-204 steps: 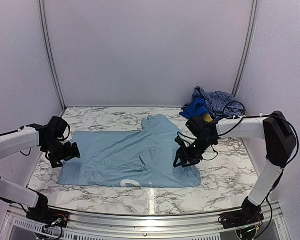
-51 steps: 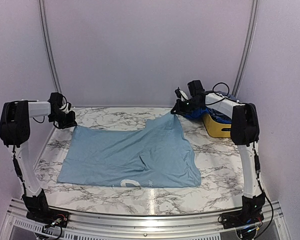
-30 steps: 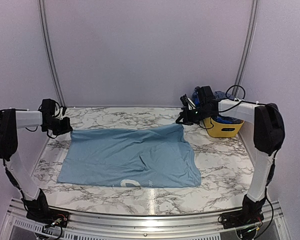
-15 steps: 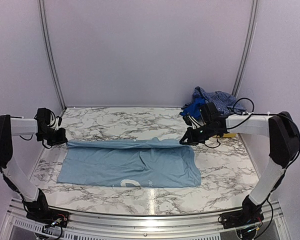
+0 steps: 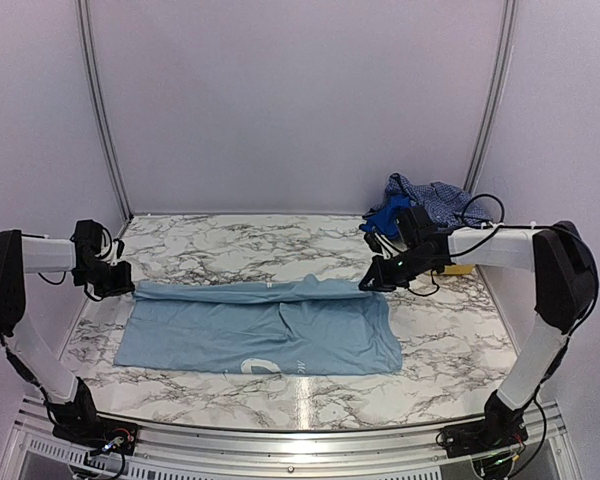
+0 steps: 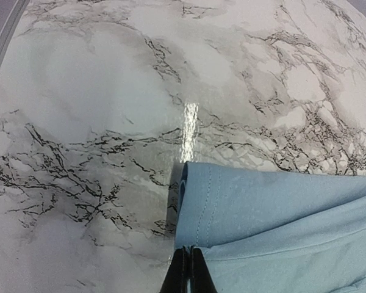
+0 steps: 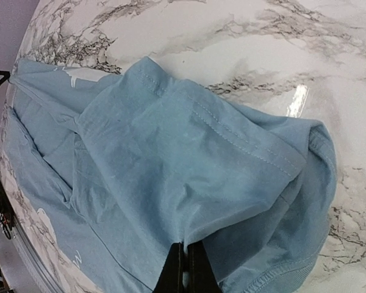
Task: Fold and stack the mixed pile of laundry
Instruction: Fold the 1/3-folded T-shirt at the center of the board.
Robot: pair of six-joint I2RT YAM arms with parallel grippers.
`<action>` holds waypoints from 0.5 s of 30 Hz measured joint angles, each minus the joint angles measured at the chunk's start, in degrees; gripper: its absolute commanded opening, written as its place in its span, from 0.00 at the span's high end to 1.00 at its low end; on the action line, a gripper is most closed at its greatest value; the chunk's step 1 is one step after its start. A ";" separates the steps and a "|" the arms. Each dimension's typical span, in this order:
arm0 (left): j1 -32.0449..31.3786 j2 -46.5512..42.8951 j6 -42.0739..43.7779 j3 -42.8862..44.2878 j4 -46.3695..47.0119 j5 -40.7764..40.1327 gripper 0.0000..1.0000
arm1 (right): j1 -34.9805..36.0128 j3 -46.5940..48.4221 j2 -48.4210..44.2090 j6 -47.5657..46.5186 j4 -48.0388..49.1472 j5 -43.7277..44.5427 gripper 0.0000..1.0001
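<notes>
The far edge of the pale sky-blue T-shirt point(image 5: 260, 325) is being brought forward. A second ago it lay stretched out near the back of the counter point(image 5: 280, 240); now it is doubled over the body of the shirt, and a long fold line is drawn across from left to right. The left hand point(image 5: 120, 285) is clamped shut on the left corner of that edge, and the right hand point(image 5: 372, 280) is pinched shut on the bunched right corner. Both are seen nearer and lower than before. By the look of it, the first lengthwise fold is only partly laid, since the lifted edge is not yet matched to the near hem.

Now the count. One T-shirt is spread mid-counter, with one white print point(image 5: 265, 366) showing by its near hem. Two more garments are heaped at the back right corner, well apart from it: one navy-and-white check shirt point(image 5: 435, 200) and one royal-blue piece point(image 5: 385, 215). That makes three garments in sight, none fully folded or stacked yet. Two hands are counted, both occupied.
</notes>
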 measured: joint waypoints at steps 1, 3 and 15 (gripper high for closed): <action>0.00 0.02 -0.13 0.28 -0.02 0.04 1.00 | 0.00 0.81 0.00 -0.02 -0.31 0.09 1.00; 0.00 -0.07 -0.37 0.92 0.00 0.22 1.00 | 0.00 2.49 0.00 -0.04 -0.90 0.13 1.00; 0.00 -3.37 -0.79 -0.20 0.17 0.35 1.00 | 1.44 -2.75 -3.65 0.44 -1.01 -0.22 1.00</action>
